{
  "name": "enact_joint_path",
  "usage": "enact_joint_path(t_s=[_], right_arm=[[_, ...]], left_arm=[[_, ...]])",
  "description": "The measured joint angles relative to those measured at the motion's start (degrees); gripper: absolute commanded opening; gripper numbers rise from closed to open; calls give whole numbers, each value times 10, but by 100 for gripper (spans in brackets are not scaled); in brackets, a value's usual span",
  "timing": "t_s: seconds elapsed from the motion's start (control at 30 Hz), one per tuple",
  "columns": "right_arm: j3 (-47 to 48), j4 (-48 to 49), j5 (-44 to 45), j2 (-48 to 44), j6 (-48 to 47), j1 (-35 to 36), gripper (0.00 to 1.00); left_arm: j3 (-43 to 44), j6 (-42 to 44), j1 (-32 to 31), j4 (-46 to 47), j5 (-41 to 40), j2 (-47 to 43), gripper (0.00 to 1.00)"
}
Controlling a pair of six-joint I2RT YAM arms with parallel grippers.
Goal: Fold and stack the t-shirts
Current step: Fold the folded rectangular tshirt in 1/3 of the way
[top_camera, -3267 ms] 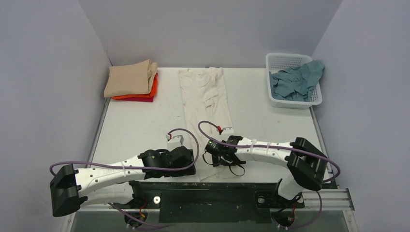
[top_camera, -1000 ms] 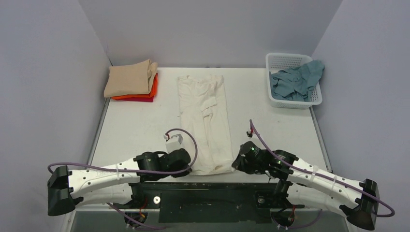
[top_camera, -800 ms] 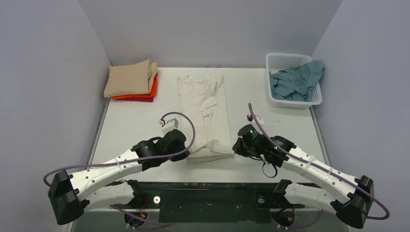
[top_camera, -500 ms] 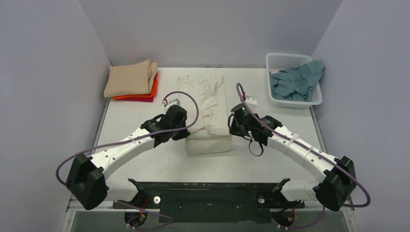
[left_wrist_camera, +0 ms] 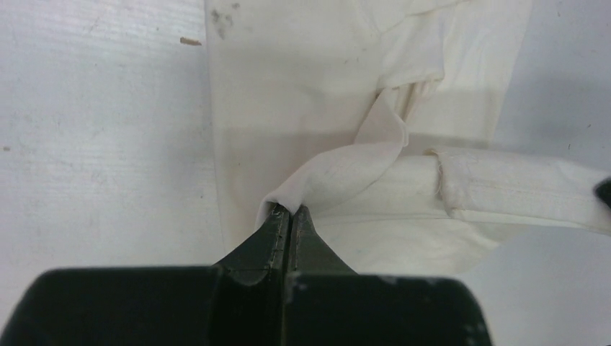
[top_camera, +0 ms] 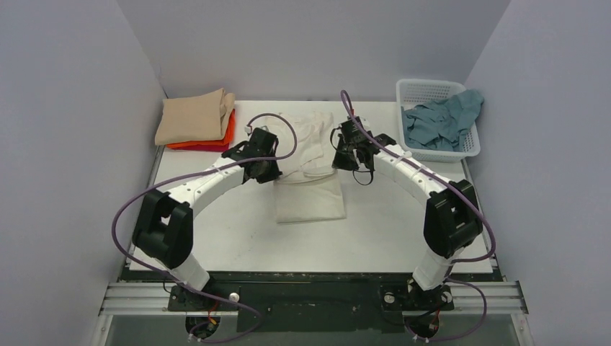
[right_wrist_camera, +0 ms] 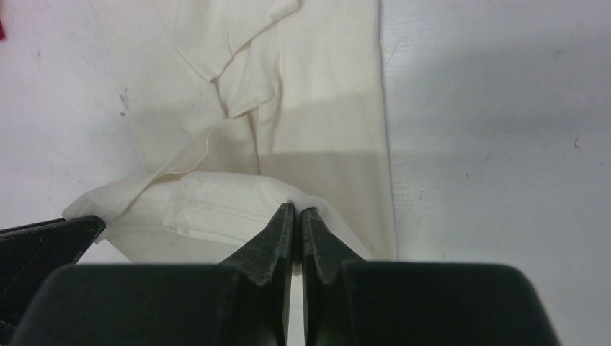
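In hand: cream shirt (top_camera: 311, 205), lying mid-surface (top_camera: 216, 216); you are holding its near end lifted over the body, fold half made.
Left fingers (left_wrist_camera: 276, 232): closed, pinching that end's left corner.
Right fingers (right_wrist_camera: 277, 232): closed, pinching its right corner.
Done: stack (top_camera: 194, 119) of tan, orange, red, far left.
Waiting: teal shirt (top_camera: 439, 122), in the basket (top_camera: 421, 88).

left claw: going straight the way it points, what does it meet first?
Likely the large cream-white cloth t-shirt itself: the left claw, shut on its lifted edge, points at the flat part lying ahead on the white table. Depth is unclear.
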Motion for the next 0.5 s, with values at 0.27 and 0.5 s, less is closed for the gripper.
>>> enact_joint_path(t_s=[0.27,0.5], right_arm=[[57,2,-24,85,-9,-24,0],[88,3,-45,138,-9,-35,0]], left_arm=[[63,30,24,-1,9,86,0],[75,41,38,-4,14,128,0]])
